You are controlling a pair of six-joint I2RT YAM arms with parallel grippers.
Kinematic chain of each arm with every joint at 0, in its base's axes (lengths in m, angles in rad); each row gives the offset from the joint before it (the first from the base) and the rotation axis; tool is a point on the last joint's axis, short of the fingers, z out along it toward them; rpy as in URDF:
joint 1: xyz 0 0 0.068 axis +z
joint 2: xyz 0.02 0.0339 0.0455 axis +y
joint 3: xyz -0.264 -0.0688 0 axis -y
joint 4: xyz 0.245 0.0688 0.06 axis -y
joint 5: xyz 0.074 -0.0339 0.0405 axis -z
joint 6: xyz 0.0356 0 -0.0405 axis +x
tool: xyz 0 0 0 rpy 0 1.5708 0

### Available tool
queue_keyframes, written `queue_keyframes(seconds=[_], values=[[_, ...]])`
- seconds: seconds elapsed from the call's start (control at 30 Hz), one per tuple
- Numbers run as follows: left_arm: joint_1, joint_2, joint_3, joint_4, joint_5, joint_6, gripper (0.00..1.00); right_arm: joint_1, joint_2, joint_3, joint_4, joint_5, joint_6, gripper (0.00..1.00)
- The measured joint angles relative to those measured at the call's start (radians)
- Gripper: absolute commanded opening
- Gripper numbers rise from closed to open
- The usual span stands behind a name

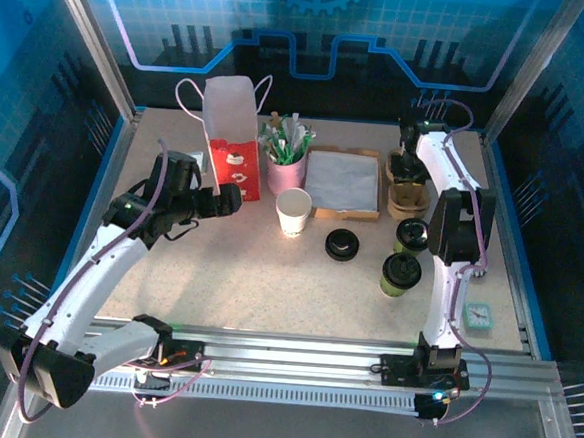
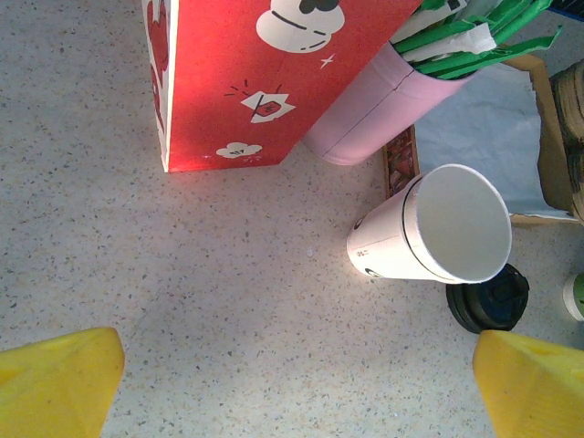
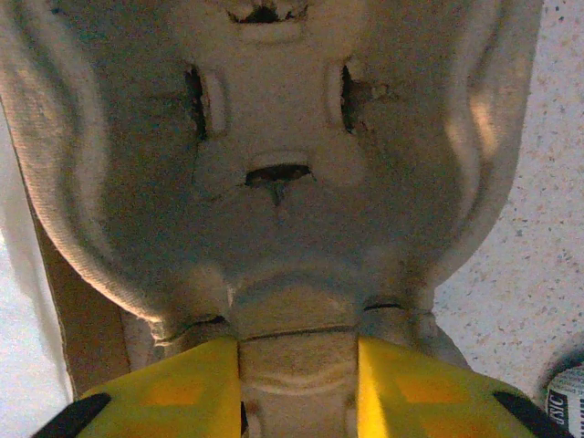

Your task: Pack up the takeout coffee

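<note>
Overhead, we are finding the white paper cup standing upright and empty beside the pink cup [image 1: 285, 173] holding sticks [image 1: 290, 139]. Left wrist: the left gripper [image 2: 297, 383] is gaping wide, short of the white cup. Right wrist: the right gripper [image 3: 297, 388] is pinching a rib of the pulp carrier [image 3: 274, 182], whose edges are running off-frame.

Bright, blue-tinged; close view perhaps soft.
</note>
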State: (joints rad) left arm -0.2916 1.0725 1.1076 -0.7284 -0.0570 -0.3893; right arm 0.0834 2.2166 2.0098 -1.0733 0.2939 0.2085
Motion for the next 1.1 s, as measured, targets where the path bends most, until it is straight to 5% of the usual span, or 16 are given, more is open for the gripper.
queue_keyframes(seconds=[1.1], values=[[0.0,0.0,0.0,0.0,-0.011,0.0,0.99,0.002,-0.178,-0.05,0.019,-0.014,0.0,0.28]])
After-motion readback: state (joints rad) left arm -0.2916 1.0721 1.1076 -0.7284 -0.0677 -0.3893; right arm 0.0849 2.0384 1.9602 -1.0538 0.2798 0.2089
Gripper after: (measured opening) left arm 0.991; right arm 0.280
